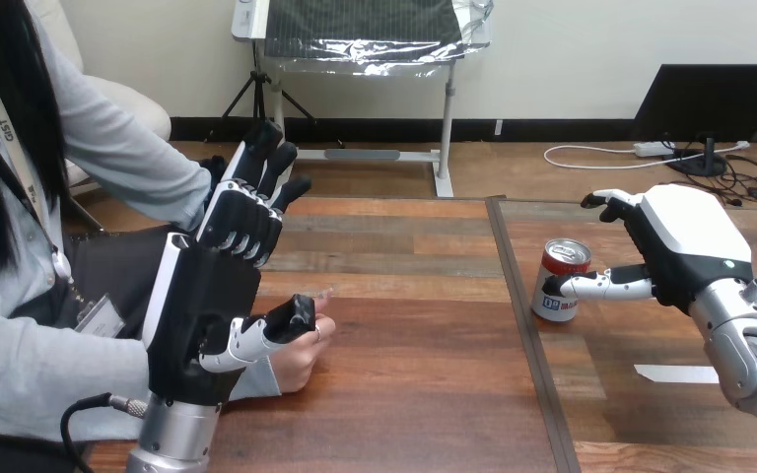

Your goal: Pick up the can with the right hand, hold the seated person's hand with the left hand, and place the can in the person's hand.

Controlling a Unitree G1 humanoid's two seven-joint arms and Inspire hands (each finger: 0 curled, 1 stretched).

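The right robot hand [685, 246] stood released, thumb touching the red-topped soda can [566, 264] on the counter [414, 394], label unreadable. The left robot hand [212, 296], fingers straight, held its thumb in the air, clear of the person's hand [301, 363].

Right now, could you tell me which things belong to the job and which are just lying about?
Job: can, person's hand, left hand, right hand.
Lying about: white strip on the table.
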